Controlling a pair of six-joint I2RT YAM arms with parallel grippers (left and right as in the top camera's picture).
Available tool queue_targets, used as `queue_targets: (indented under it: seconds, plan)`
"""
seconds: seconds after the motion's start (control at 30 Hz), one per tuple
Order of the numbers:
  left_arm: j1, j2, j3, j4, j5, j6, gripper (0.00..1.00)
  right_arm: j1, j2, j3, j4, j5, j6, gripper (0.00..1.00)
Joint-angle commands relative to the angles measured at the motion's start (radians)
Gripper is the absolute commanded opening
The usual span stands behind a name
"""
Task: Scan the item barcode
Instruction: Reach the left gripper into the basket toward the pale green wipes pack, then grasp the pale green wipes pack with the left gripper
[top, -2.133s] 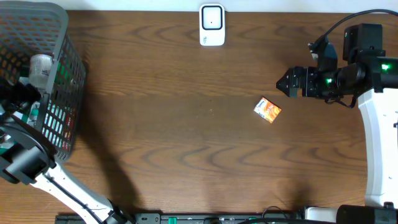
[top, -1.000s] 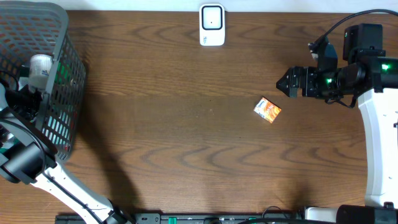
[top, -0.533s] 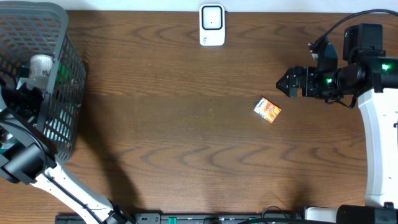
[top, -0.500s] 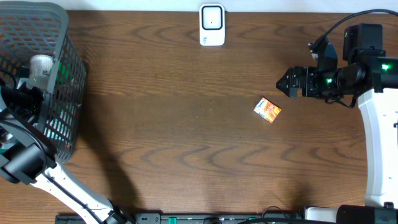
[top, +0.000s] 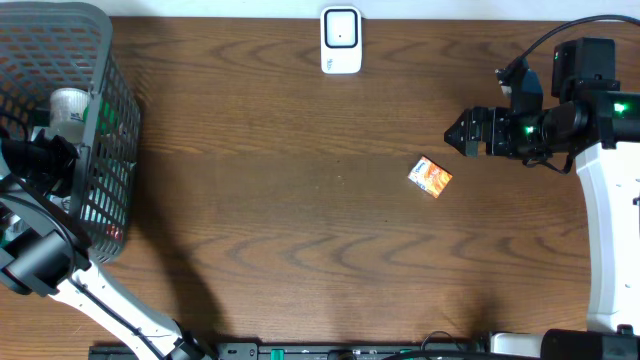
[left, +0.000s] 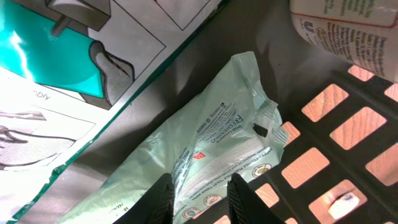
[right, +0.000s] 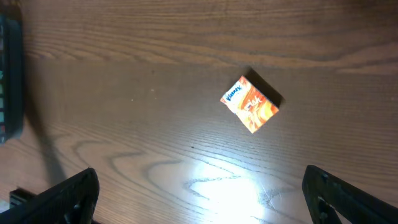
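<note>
The pale green pouch (left: 217, 155) runs off the bottom edge.

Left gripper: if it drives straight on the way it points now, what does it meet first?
The pale green packet in the basket: it lies right at the left gripper's fingertips. Whether they touch it is unclear.

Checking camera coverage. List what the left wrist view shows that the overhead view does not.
Only left wrist: a pale green packet lying between the left gripper fingers, on the mesh floor.
Only overhead: the scanner, the orange pack on the table, and the right gripper, open.
Both: the basket, the white container in it and, seen overhead only as teal glimpses through the mesh, probably the teal-and-white box.
</note>
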Motion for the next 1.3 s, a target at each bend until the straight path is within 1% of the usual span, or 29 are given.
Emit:
queue_targets:
  seconds: [0.0,0.03,0.2,0.3,0.37,0.4,0.47,0.53,0.63,0.67,0.7,0.8,1.0,1.03,1.07,1.13,1.2,1.23,1.27]
  plan:
    - [-0.006,0.01,-0.02,-0.005,0.034,0.035,0.29,0.002,-0.001,0.018,-0.001,-0.005,0.006,0.99]
    - [-0.006,0.01,-0.033,0.006,0.034,0.037,0.3,0.002,-0.001,0.018,-0.001,-0.005,0.006,0.99]
    - [-0.006,0.01,-0.083,0.08,0.034,0.041,0.42,0.002,-0.001,0.018,-0.001,-0.005,0.006,0.99]
    - [-0.008,0.01,-0.085,0.087,0.04,0.04,0.45,0.002,-0.001,0.018,-0.001,-0.005,0.006,0.99]
    - [-0.008,0.01,-0.085,0.079,0.08,0.04,0.45,0.002,-0.001,0.018,-0.001,-0.005,0.006,0.99]
    - [-0.008,0.01,-0.085,0.071,0.118,0.04,0.45,0.002,-0.001,0.018,-0.001,-0.005,0.006,0.99]
    - [-0.005,0.009,-0.079,0.059,0.198,0.052,0.38,0.002,-0.001,0.018,-0.001,-0.005,0.006,0.99]
    - [0.0,0.009,-0.067,0.039,0.292,0.09,0.33,0.002,-0.001,0.018,-0.001,-0.005,0.006,0.99]
    - [0.008,0.009,-0.056,0.019,0.404,0.112,0.32,0.002,-0.001,0.018,-0.001,-0.005,0.006,0.99]
    - [0.01,0.009,-0.056,0.019,0.42,0.112,0.32,0.002,-0.001,0.018,-0.001,-0.005,0.006,0.99]
    - [0.01,0.009,-0.056,0.02,0.42,0.113,0.32,0.002,-0.001,0.018,-0.001,-0.005,0.006,0.99]
    - [0.01,0.009,-0.056,0.019,0.414,0.172,0.32,0.002,-0.001,0.018,-0.001,-0.005,0.006,0.99]
    - [0.0,0.01,-0.065,0.042,0.287,0.185,0.33,0.002,-0.001,0.018,-0.001,-0.005,0.006,0.99]
    - [-0.002,0.01,-0.066,0.043,0.287,0.186,0.39,0.002,-0.001,0.018,-0.001,-0.004,0.006,0.99]
    - [-0.005,0.01,-0.066,0.051,0.288,0.185,0.41,0.002,-0.001,0.018,-0.001,-0.005,0.006,0.99]
    - [-0.01,0.009,-0.054,0.077,0.284,0.186,0.42,0.002,-0.001,0.018,-0.001,-0.005,0.006,0.99]
    - [-0.019,0.009,-0.032,0.08,0.25,0.186,0.47,0.002,-0.001,0.018,-0.001,-0.005,0.006,0.99]
    - [-0.026,0.008,-0.017,0.079,0.222,0.185,0.51,0.002,-0.001,0.018,-0.001,-0.005,0.006,0.99]
    - [-0.034,0.007,0.0,0.076,0.182,0.185,0.53,0.002,-0.001,0.018,-0.001,-0.005,0.006,0.99]
